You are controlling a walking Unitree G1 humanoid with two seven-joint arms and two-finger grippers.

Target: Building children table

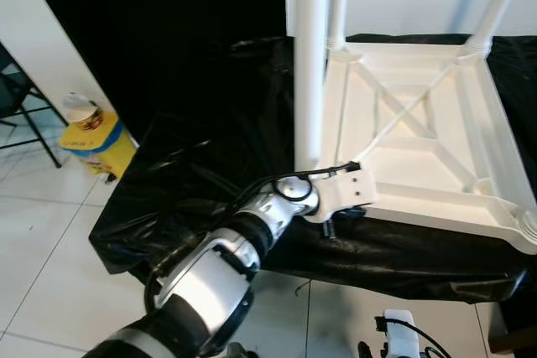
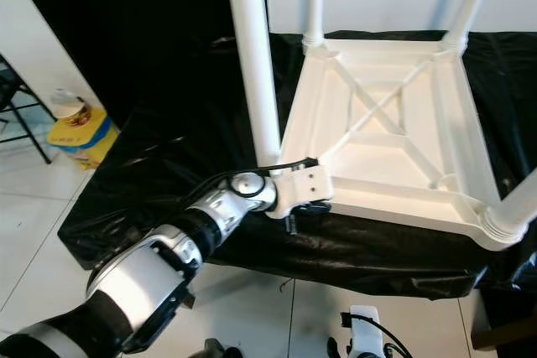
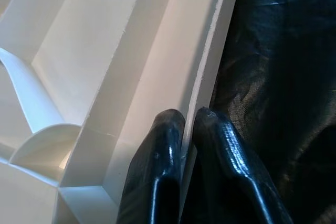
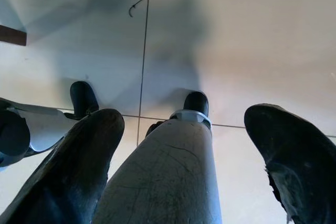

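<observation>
A white children's table (image 1: 419, 123) lies upside down on a black-covered platform (image 1: 210, 182), with its legs pointing up. The nearest leg (image 1: 310, 56) stands at the near left corner. My left gripper (image 3: 189, 116) reaches to that corner (image 2: 306, 207), shut on the thin rim (image 3: 210, 66) of the tabletop, one finger on each side of the edge. My right gripper (image 4: 184, 124) hangs low over the floor with its fingers (image 4: 79, 150) spread wide. A pale grey cylinder (image 4: 168, 177) with a black end shows between them, not touching either.
A yellow box (image 1: 101, 144) with a tub on top stands on the tiled floor at the left, beside a black folding chair (image 1: 17, 98). A black backdrop (image 1: 168, 23) hangs behind the platform. The platform's front edge is close to me.
</observation>
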